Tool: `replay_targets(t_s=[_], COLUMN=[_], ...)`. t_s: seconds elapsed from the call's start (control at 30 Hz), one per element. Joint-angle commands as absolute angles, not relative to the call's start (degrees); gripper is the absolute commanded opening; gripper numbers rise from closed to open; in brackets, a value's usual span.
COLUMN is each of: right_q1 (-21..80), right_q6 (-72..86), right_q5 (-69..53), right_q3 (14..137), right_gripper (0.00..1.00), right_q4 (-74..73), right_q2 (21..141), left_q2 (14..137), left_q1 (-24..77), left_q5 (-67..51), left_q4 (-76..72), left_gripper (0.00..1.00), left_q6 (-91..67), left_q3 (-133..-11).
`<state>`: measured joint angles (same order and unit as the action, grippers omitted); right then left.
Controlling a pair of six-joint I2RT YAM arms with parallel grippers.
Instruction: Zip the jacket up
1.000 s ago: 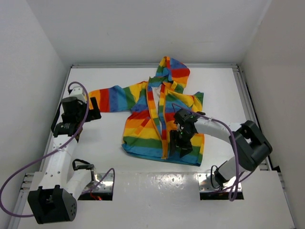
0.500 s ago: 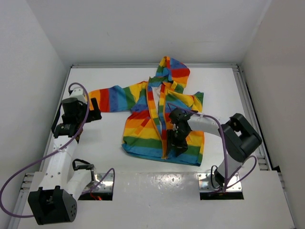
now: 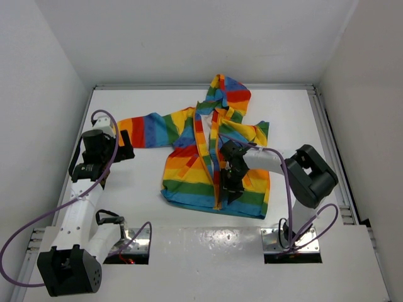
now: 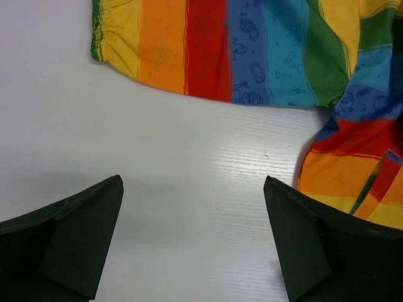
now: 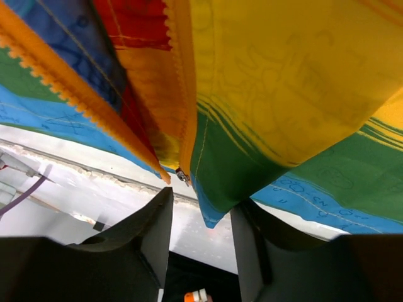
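The rainbow-striped hooded jacket (image 3: 186,160) lies flat mid-table, front open, its orange zipper (image 3: 218,176) running down the middle. My right gripper (image 3: 230,187) rests over the lower zipper. In the right wrist view its fingers (image 5: 151,233) are parted, and the green-blue hem corner (image 5: 220,189) of the jacket's panel hangs between them. A small metal zipper end (image 5: 182,176) shows by the orange tape (image 5: 184,94). My left gripper (image 3: 124,143) is open and empty over bare table, just below the jacket's sleeve (image 4: 208,50).
A white-walled table with a raised rim (image 3: 318,126) along the right and back. Metal mounting plates (image 3: 208,242) lie at the near edge by the arm bases. A purple cable (image 3: 104,116) loops off the left arm.
My right gripper has slid slightly left near the jacket's zipper line. The left arm has barely moved.
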<state>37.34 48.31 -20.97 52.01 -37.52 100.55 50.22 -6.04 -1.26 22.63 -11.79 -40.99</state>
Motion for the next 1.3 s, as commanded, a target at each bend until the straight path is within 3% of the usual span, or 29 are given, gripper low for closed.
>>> replay_targets(t_s=[0.0, 0.87, 1.13, 1.27], right_q1=[37.71, 39.81, 39.9, 39.81], right_q6=[49.66, 48.25, 47.72, 45.89], right_q5=[-20.48, -20.83, -20.83, -21.09], right_q3=[53.61, 52.65, 51.85, 51.77], right_gripper=[0.39, 0.34, 0.18, 0.01], right_q4=[-37.35, -37.44, -36.83, -35.51], right_q2=[101.25, 103.1, 102.57, 101.34], left_q2=[49.22, 49.75, 49.75, 49.22], left_q1=[-6.5, -6.5, -6.5, -6.5], left_q5=[-1.58, -2.11, -2.72, -4.91], left_q4=[20.57, 20.04, 20.04, 20.04], left_gripper=[1.0, 1.0, 1.0, 1.0], left_q6=[-11.16, -10.63, -10.11, -7.74], left_q3=[-41.13, -40.61, -40.08, -40.08])
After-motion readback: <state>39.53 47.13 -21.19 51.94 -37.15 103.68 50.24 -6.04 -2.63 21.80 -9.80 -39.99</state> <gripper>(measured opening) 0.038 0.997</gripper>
